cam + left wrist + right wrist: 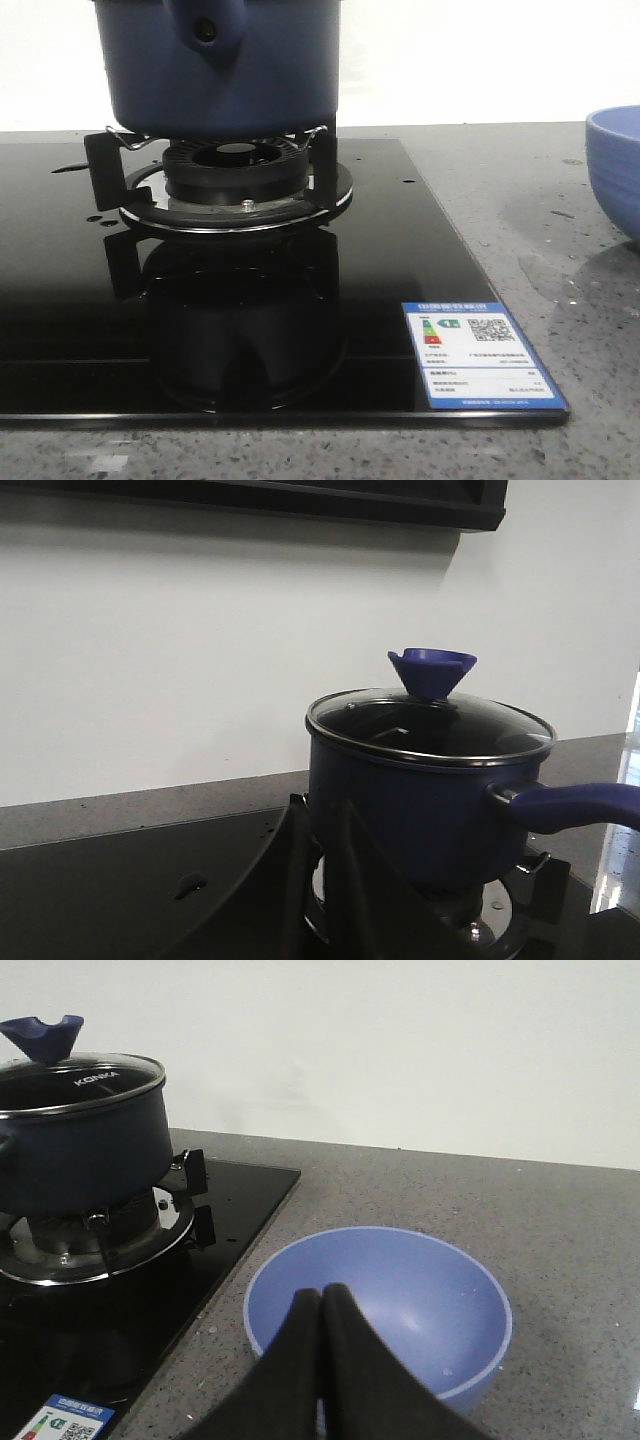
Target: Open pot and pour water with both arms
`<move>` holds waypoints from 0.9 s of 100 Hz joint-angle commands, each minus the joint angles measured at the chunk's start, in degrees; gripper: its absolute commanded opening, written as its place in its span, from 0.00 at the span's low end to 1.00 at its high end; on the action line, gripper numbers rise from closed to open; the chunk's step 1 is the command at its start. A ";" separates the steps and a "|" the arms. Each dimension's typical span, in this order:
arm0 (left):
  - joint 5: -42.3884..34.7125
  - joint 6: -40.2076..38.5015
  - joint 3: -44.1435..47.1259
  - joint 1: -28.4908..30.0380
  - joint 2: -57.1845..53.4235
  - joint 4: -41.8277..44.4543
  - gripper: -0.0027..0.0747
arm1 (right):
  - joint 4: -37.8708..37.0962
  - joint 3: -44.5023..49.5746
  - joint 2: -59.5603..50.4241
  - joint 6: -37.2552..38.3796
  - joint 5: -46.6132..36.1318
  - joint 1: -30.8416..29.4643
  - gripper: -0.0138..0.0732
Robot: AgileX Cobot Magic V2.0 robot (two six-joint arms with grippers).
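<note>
The dark navy pot [150, 80] stands on the gas burner [235, 175], its handle stub [207, 30] facing the front camera. In the left wrist view the pot [400, 800] carries a glass lid [430, 725] with a blue knob [432, 670] and a blue handle [580, 805]. My left gripper [318, 802] is low beside the pot, empty, its jaws together but for a thin slit. My right gripper [321, 1292] is shut and empty, just in front of the light blue bowl [420, 1290]. The pot [80, 1155] is off to its side. Neither gripper shows in the front view.
The burner sits on a black glass cooktop [380, 250] with a blue energy label [480, 352] at its front corner. The bowl [615, 165] stands on the grey speckled counter [520, 200] to the right of the cooktop. A pale wall runs behind.
</note>
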 commanded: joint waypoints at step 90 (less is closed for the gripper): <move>1.86 -42.79 -1.72 -0.04 0.75 49.66 0.01 | 0.44 -1.12 0.31 -0.81 -3.70 0.12 0.09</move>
